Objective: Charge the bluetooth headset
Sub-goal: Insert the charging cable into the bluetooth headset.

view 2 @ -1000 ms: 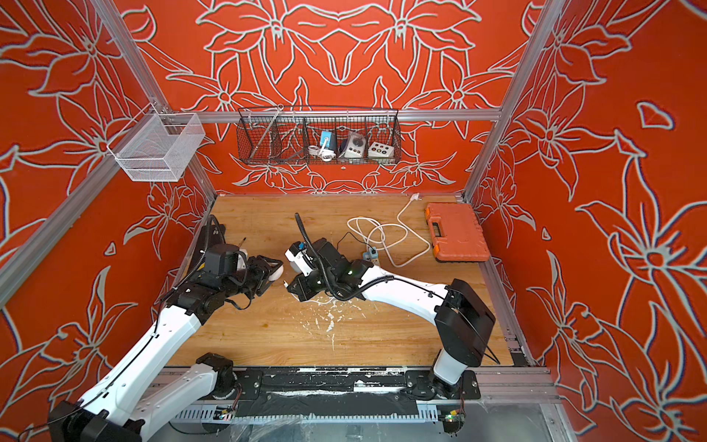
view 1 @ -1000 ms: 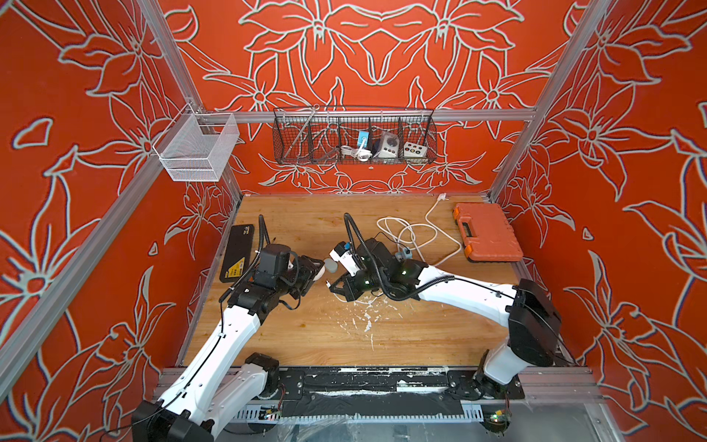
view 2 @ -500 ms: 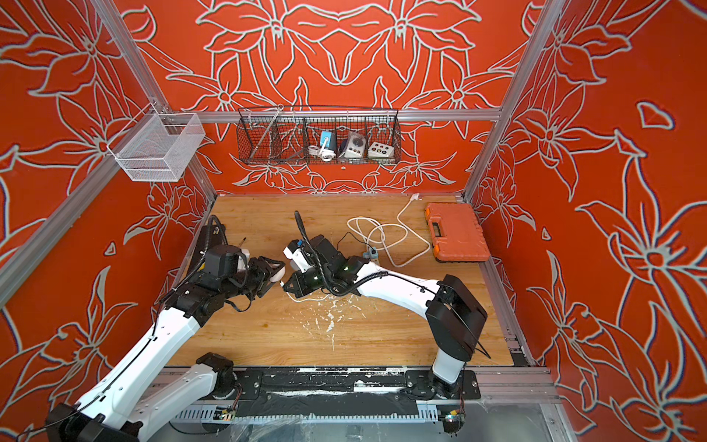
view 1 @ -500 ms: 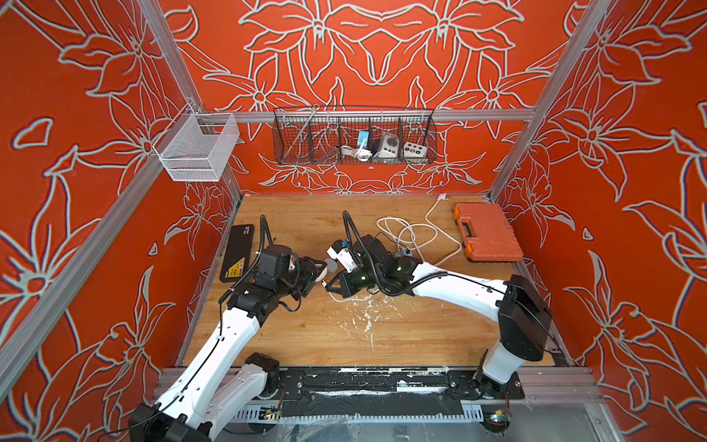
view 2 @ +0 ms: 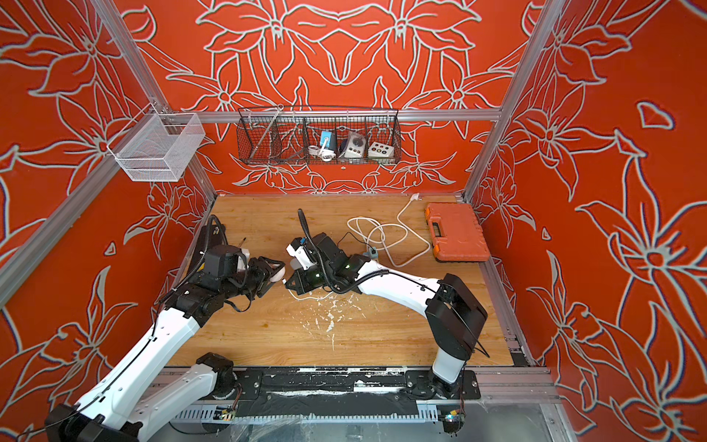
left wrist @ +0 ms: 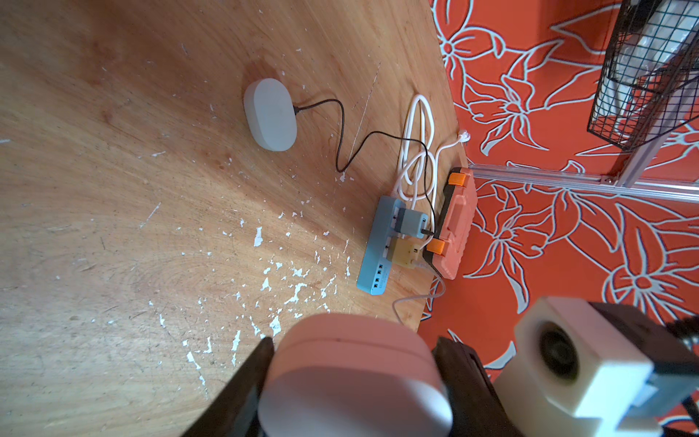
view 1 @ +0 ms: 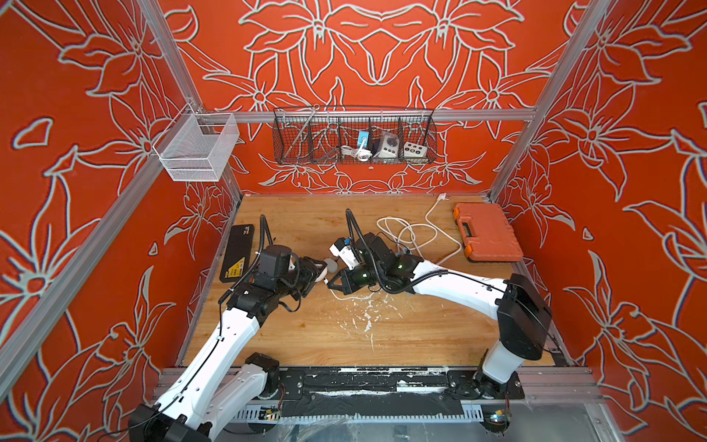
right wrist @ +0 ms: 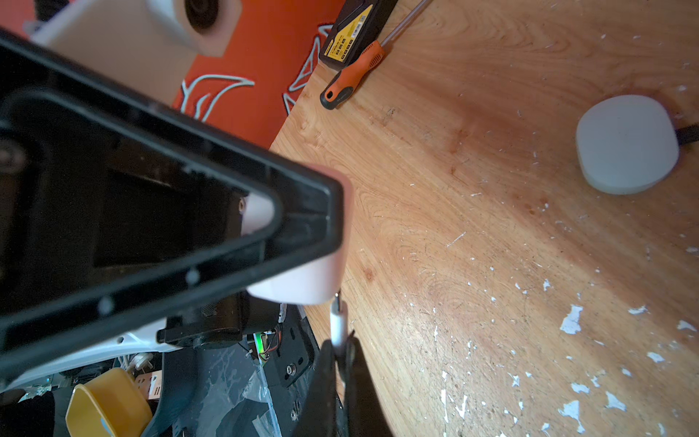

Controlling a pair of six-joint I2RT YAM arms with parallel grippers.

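Wooden desk [view 1: 344,336], flecked with white chips near the middle. On the back wall, a black wire basket [view 1: 354,136] hung from the rail. At the desk's far right corner, an orange tool case [view 1: 486,232], lying flat and closed. Just beside it, a blue power strip [left wrist: 378,249] with two adapters plugged in. Left of the desk's middle, the left pincer [left wrist: 353,359], clamped on a pinkish-white headset case [left wrist: 355,382], one finger against each side. Apart on the bare wood, a second white case [left wrist: 269,113] with a black cable [left wrist: 342,143] plugged in. Facing the left pincer, the right pincer [right wrist: 338,350], closed tight on a white cable plug [right wrist: 337,318], metal tip touching the held case's edge; seated or not, cannot tell.
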